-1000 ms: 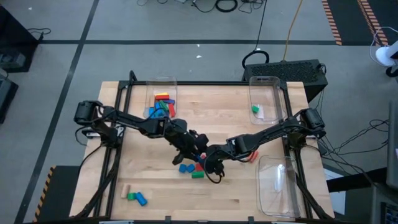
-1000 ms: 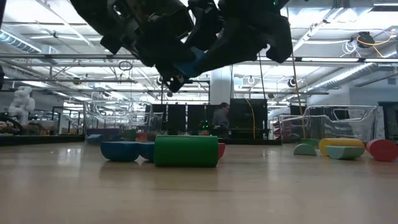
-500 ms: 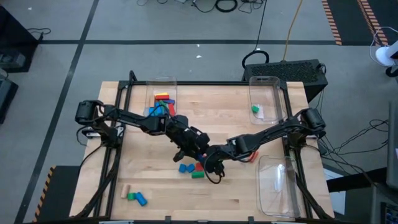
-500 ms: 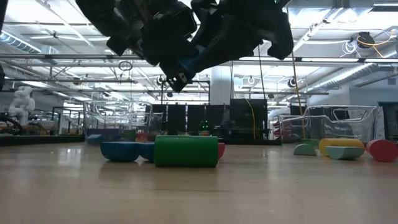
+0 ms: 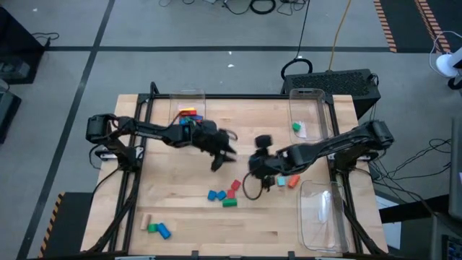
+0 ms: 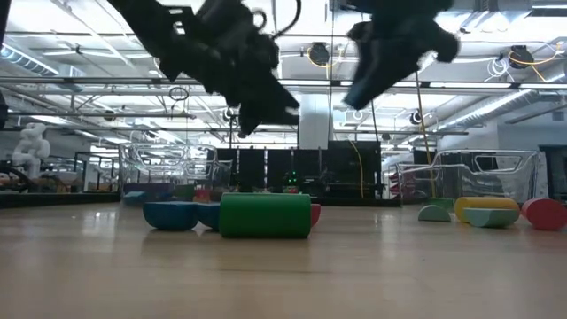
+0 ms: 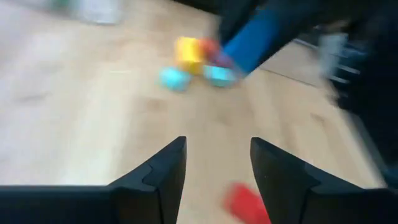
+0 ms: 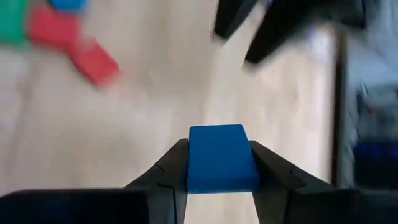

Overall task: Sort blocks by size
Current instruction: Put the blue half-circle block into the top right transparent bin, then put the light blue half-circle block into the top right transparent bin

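The right tool [image 8: 217, 163] clenched a blue rectangular wooden block [image 8: 221, 158], long axis running forward between its fingers, far end blurred; the left tool [image 7: 216, 163] hung released, empty.

I work in a large robotics laboratory of industrial build. My wooden table [image 5: 260, 217] stands on a grey concrete floor [image 5: 216, 29] marked with tape lines. Beyond the table, cables [image 5: 263, 6] trail across that floor. Level with the table, the hall behind shows exposed ceiling ducts [image 6: 496, 102], strip lighting, dark equipment racks [image 6: 266, 168] and a white humanoid figure [image 6: 33, 146].
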Robot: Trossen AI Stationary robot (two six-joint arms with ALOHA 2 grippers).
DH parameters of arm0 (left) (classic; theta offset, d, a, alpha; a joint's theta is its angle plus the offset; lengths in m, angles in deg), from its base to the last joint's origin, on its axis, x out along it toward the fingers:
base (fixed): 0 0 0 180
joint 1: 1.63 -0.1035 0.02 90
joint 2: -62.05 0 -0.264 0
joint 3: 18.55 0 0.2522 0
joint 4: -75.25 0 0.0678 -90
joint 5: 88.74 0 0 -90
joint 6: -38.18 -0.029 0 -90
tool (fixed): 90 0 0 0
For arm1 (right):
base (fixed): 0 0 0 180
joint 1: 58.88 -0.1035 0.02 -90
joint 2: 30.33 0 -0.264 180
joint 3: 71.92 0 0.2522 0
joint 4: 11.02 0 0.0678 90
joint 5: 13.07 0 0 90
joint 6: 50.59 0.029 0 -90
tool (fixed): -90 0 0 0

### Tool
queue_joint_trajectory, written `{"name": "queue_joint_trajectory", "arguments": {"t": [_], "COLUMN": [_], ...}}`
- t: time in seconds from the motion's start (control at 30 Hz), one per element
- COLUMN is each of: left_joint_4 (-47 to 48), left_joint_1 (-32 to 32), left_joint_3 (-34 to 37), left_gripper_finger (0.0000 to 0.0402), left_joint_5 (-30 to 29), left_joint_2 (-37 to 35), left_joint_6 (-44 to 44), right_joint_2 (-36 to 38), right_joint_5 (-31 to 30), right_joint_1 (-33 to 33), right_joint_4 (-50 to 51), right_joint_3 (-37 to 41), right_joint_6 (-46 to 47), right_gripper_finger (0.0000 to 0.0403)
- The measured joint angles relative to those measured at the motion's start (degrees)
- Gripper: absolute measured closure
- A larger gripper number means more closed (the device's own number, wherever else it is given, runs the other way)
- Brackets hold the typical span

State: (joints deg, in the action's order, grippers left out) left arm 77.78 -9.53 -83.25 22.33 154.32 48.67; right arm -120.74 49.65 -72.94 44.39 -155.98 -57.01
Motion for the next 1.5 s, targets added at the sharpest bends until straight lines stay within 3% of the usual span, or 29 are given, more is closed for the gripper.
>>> {"name": "queue_joint_trajectory", "arguments": {"t": [0.13, 0.27, 0.47, 0.63, 0.83, 1.0, 1.17, 1.5], "left_joint_4": [0.5, 0.9, 0.9, 1.2, 1.4, 2.0, 2.4, 0.3], "left_joint_1": [-2.3, -3.4, -3.4, -3.3, -3.4, -2.9, -1.7, 0.9], "left_joint_3": [0.0, 0.1, 0.1, 0.2, 0.9, 2.1, 3.8, 5.2], "left_gripper_finger": [0.0222, 0.0222, 0.0221, 0.0221, 0.0221, 0.0221, 0.0221, 0.0221], "left_joint_5": [-2.5, -7.2, -14.8, -19.8, -21.4, -21.4, -21.7, -28.3], "left_joint_2": [0.0, 0.0, 0.0, 0.1, 0.2, 0.2, 0.2, 0.2], "left_joint_6": [0.0, -3.0, -10.3, -12.8, -12.4, -8.3, -4.8, -4.9], "right_joint_2": [4.6, 11.8, 23.3, 28.4, 27.9, 25.9, 25.1, 25.3], "right_joint_5": [-3.3, -4.3, -4.0, -3.8, -1.6, 2.2, 3.7, 4.7], "right_joint_1": [3.1, 8.5, 21.3, 32.6, 43.3, 49.4, 51.7, 52.0], "right_joint_4": [8.1, 7.8, 4.6, 3.8, 1.6, -1.6, -2.6, -3.0], "right_joint_3": [0.7, 5.3, 16.0, 23.2, 28.2, 30.4, 30.5, 30.5], "right_joint_6": [3.9, 3.5, 3.1, 12.7, 20.9, 21.6, 19.0, 17.9], "right_gripper_finger": [0.0287, 0.0287, 0.0288, 0.0286, 0.0286, 0.0281, 0.0270, 0.0182]}}
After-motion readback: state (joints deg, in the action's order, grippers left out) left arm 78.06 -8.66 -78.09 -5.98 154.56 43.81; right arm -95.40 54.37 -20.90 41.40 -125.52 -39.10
